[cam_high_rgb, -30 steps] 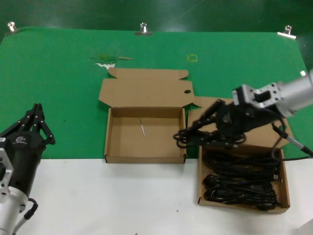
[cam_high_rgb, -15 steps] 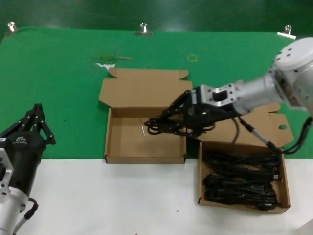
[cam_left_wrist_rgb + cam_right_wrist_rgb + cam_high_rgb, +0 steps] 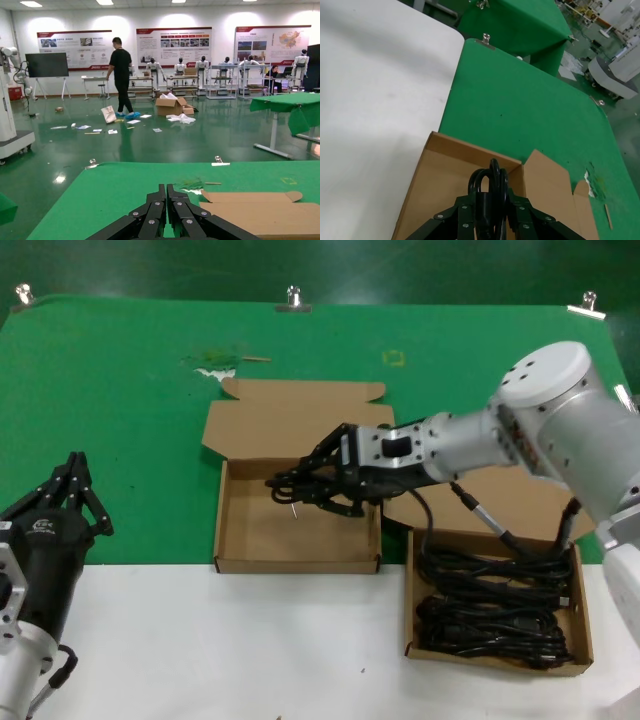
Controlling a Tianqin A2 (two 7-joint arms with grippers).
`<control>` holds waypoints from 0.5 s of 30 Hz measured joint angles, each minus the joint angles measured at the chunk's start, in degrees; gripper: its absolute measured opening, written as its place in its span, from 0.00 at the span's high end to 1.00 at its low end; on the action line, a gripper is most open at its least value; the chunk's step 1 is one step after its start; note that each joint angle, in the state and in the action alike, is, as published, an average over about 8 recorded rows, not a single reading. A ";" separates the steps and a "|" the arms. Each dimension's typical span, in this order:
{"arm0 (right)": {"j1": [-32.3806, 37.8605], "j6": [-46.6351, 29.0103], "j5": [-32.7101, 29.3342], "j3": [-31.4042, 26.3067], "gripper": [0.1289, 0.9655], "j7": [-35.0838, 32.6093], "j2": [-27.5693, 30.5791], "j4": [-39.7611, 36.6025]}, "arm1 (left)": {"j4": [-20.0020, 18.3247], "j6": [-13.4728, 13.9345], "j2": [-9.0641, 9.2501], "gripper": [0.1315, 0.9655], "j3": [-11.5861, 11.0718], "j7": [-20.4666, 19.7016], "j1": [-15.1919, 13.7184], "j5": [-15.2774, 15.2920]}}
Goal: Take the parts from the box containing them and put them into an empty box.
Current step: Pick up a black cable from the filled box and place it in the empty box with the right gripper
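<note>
My right gripper (image 3: 305, 483) is shut on a black coiled power cord (image 3: 322, 490) and holds it over the empty brown cardboard box (image 3: 240, 530) at the middle. In the right wrist view the cord (image 3: 491, 192) sits between the fingers (image 3: 463, 212) above the box floor (image 3: 440, 190). The box with several black cord bundles (image 3: 495, 605) stands at the right front. My left gripper (image 3: 78, 488) is shut and parked at the left edge; it also shows in the left wrist view (image 3: 167, 192).
The empty box's lid flap (image 3: 300, 420) lies open on the green mat behind it. A pale sliver (image 3: 292, 508) lies on its floor. The full box's flap (image 3: 520, 502) lies under my right arm. White table runs along the front.
My right gripper has carried the cord bundle left, from above the full box's far edge to over the empty box. The left arm has not moved.
</note>
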 joint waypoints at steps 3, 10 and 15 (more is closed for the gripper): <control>-0.65 1.49 1.72 -1.68 0.86 -0.28 -0.76 0.57 | 0.00 0.00 0.00 0.98 0.00 0.00 0.00 0.00; -2.42 4.12 12.42 -12.61 0.86 0.73 -1.59 3.04 | 0.00 0.00 0.00 0.98 0.00 0.00 0.00 0.00; -3.22 5.84 20.07 -20.69 0.86 1.51 -1.69 4.41 | 0.00 0.00 0.00 0.98 0.00 0.00 0.00 0.00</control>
